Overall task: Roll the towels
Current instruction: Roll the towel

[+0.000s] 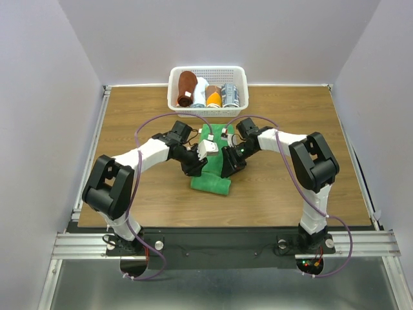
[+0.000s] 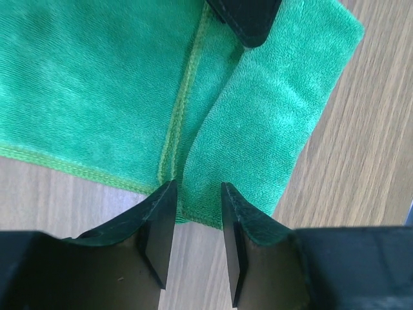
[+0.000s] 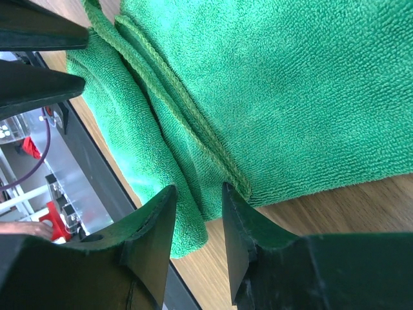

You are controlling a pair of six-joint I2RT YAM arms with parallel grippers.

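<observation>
Green towel (image 1: pixel 210 184) lies part-folded; left gripper (image 2: pixel 199 187) and right gripper (image 3: pixel 197 190) hover low over its fold, fingers parted.

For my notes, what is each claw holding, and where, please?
Nothing visibly: left claw and right claw stand open over the bright green terry towel's folded edge.

Both arms share one build. The left arm (image 1: pixel 145 155) and right arm (image 1: pixel 284 143) have glossy white shells between bulky black joint housings (image 1: pixel 110 187). A thin purple cable (image 1: pixel 351 242) loops along each. The left pincer (image 2: pixel 197 194) and right pincer (image 3: pixel 197 197) carry matte black, wedge-shaped fingers (image 2: pixel 155 226) with flat inner faces. Small red and green lights (image 1: pixel 310 263) glow near the right arm's foot.
</observation>
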